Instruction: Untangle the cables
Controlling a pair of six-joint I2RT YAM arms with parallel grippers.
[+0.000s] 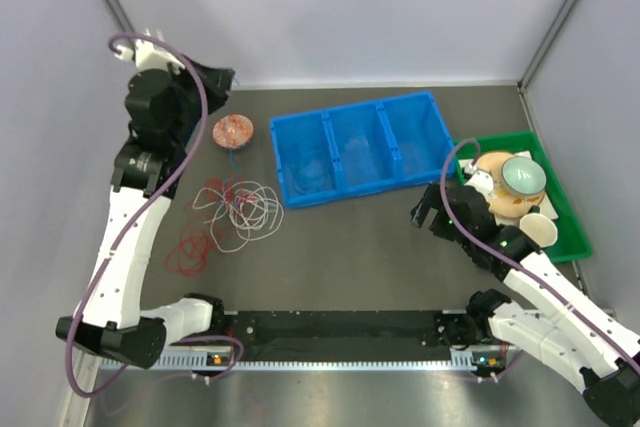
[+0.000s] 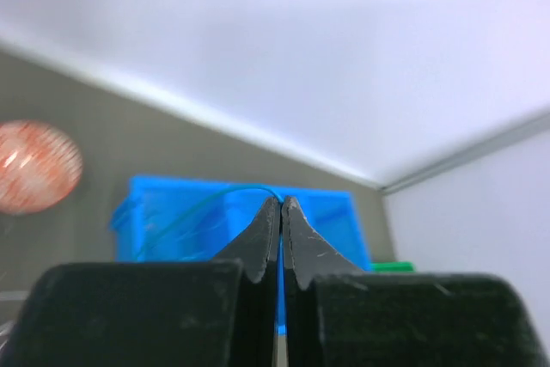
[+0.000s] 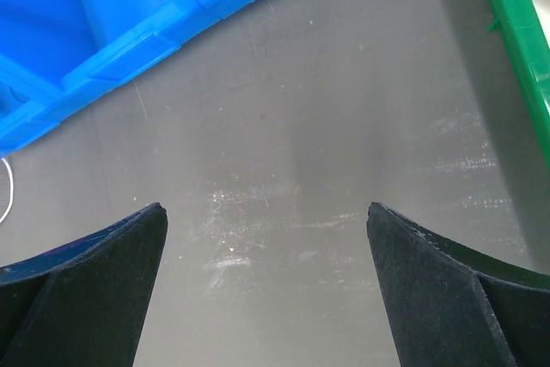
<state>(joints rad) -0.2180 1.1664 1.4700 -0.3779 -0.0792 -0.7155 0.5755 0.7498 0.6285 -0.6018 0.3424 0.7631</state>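
Here we go: the left gripper (image 2: 281,204) is pinched tight on a thin blue wire (image 2: 206,202), which arcs off its tips toward the lower left of the wrist view. The loose tangle of thin red and white wire loops (image 1: 238,207) lies left of centre on the grey table (image 1: 350,257), just below that raised claw overhead, so we'd draw the wire up and away. The right gripper (image 3: 265,209) gapes wide and empty, well right of the tangle.

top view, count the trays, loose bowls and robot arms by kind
trays: 2, blue tray, green tray
loose bowls: 1, red patterned bowl
robot arms: 2, left arm, right arm
total: 5
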